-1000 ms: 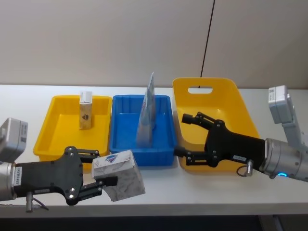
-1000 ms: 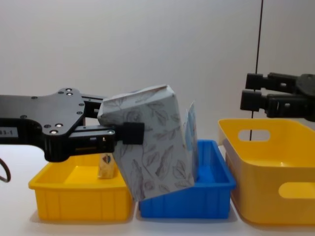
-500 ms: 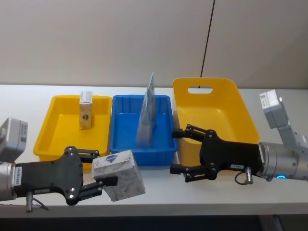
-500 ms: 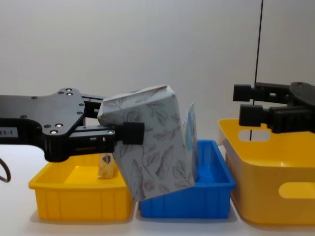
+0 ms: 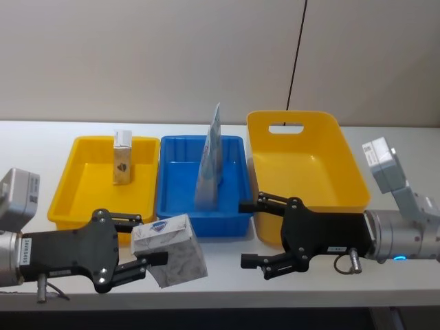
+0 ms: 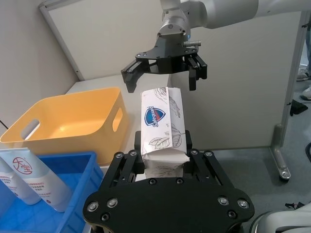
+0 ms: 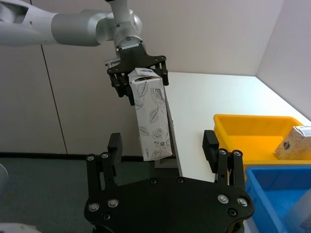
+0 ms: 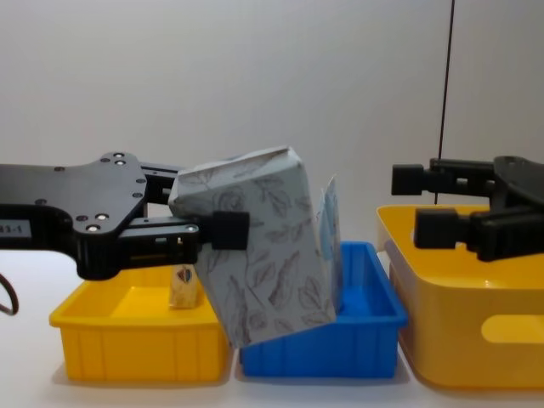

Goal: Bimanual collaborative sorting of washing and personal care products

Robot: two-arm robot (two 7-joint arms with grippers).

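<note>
While left claw (image 5: 152,240) clamps carton (image 5: 177,256), right claw (image 5: 247,234) gapes nearby.

The left claw (image 5: 152,240) reaches in level from the left, fingers clamped on a carton (image 5: 177,260). The right claw (image 5: 244,234) faces it from the right side, jaws spread wide, its forearm stretched across low and level.

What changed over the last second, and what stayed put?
The open right gripper swept from over the deep yellow tub toward the robot's left, nearing the leafy cream-grey carton; nothing grasped or released. The left gripper still clamps that carton; the small carton in the shallow yellow tray and pale blue tube in the blue tray stayed.
</note>
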